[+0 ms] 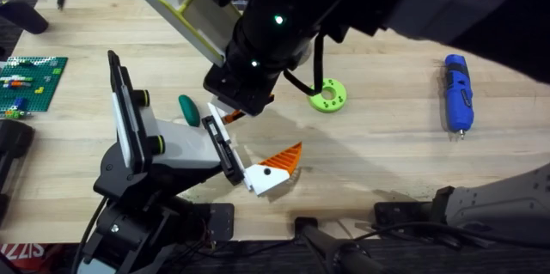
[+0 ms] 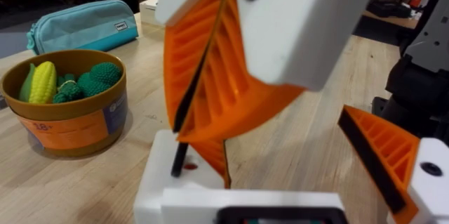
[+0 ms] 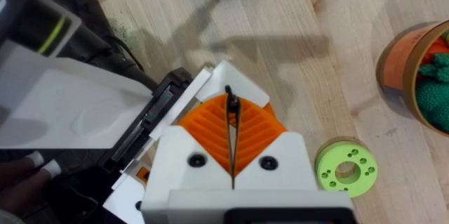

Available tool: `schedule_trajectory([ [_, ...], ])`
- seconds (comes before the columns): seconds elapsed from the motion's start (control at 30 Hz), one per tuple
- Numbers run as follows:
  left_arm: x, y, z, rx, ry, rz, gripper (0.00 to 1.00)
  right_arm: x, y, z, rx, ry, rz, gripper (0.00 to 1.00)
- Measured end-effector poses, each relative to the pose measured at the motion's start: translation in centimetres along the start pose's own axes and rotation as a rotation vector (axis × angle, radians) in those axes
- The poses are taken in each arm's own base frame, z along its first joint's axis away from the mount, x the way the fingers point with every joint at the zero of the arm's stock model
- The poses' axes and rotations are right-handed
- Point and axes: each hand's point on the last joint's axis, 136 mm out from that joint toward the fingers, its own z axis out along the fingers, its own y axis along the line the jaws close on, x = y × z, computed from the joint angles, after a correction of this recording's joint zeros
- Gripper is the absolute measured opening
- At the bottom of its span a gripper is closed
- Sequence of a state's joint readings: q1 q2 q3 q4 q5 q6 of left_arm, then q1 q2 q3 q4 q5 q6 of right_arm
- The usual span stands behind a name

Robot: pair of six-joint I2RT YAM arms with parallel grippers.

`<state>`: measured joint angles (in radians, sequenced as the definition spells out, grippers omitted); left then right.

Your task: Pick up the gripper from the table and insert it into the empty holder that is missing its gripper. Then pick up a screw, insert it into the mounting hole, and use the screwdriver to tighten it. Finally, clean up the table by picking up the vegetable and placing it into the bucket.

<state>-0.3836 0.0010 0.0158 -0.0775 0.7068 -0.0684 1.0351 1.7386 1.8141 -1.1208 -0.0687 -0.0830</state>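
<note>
My right gripper (image 1: 225, 112) reaches across the middle and is shut on a thin black screw (image 3: 229, 104). In the left wrist view the screw (image 2: 184, 136) is held tip-down beside the empty hole of the white gripper piece (image 2: 168, 185), which sits in the holder on my left arm. My left gripper (image 1: 273, 169) is open, with its other orange-padded finger (image 2: 379, 154) standing apart. The blue screwdriver (image 1: 458, 92) lies at the far right. The dark teal vegetable (image 1: 188, 109) lies left of the right gripper. The bucket (image 2: 66, 122) holds several toy vegetables.
A lime-green ring (image 1: 327, 95) lies right of the right arm. A teal pouch (image 2: 84, 24) lies behind the bucket. A green brick plate (image 1: 30, 81) sits at the left edge. Bare wood stretches between the ring and the screwdriver.
</note>
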Motion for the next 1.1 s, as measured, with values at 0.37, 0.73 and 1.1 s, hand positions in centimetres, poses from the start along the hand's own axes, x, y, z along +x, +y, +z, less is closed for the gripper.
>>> schedule_trajectory([
  [0.37,0.0,0.0,0.0,0.000,0.000,0.000,0.984,0.5,-0.8,-0.5,0.051,0.009,0.001,0.011],
  [0.73,0.0,0.0,0.0,0.000,0.000,0.000,0.984,0.8,-0.4,-1.9,0.038,-0.006,0.000,0.011],
  [1.1,0.0,0.0,0.0,0.000,0.000,0.000,0.984,1.0,-0.3,0.0,0.020,0.042,0.004,0.011],
])
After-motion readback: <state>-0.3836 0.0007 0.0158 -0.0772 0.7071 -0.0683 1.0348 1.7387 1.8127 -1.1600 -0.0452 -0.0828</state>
